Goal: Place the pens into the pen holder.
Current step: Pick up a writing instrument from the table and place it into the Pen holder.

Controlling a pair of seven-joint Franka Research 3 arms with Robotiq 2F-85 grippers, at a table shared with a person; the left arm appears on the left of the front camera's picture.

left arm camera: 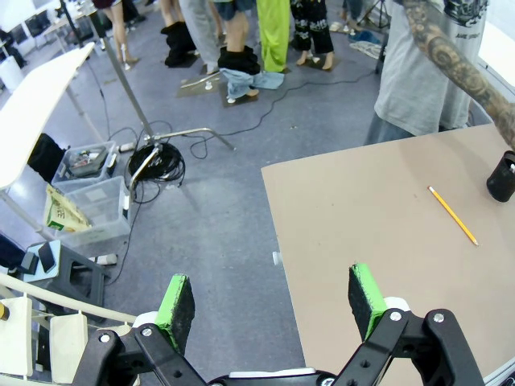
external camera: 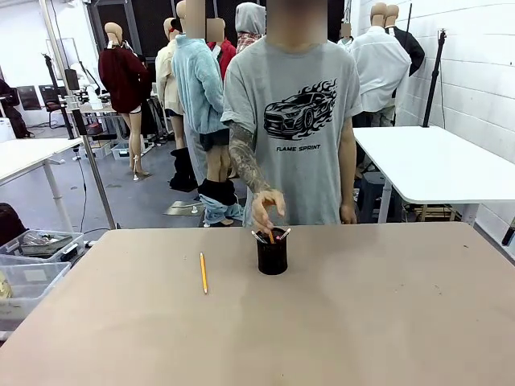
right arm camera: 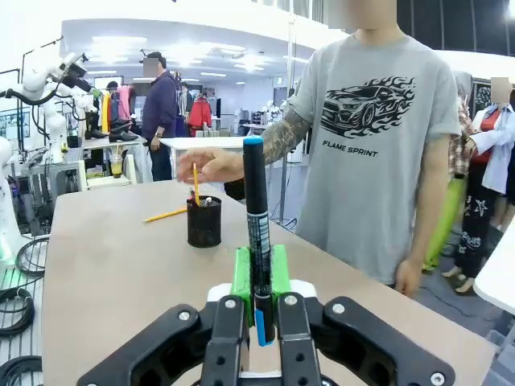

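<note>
One yellow pencil (external camera: 203,273) is lying flat on the table (external camera: 386,322), left of the pen holder (external camera: 272,251) and apart from it. The holder is standing near the middle of the table, toward the far edge, with a few tips poking from its rim. A person's hand (external camera: 268,211) is hovering just over it.

Seen from the left wrist, the left gripper (left arm camera: 272,299) is hanging with its jaws spread wide and nothing between them. It is over the grey floor (left arm camera: 201,201), just off the table's edge, while the pencil and holder are sitting farther in.

Seen from the right wrist, the right gripper (right arm camera: 257,281) is clamping the blue-and-black pen (right arm camera: 256,233) upright by its lower end. The holder is standing beyond it, where the person's hand is holding a second pencil (right arm camera: 195,183) with its tip in the cup.

Delivery of the gripped pen seems to be the step in hand. The next move is probably calling for the hand to clear, then for the pen to be centred over the mouth before release.

Underneath, the table is showing a plain, matte tan top. Around it, storage bins (left arm camera: 88,185) and coiled cables (left arm camera: 157,165) are sitting on the floor, and a white table (external camera: 434,165) is standing behind.
</note>
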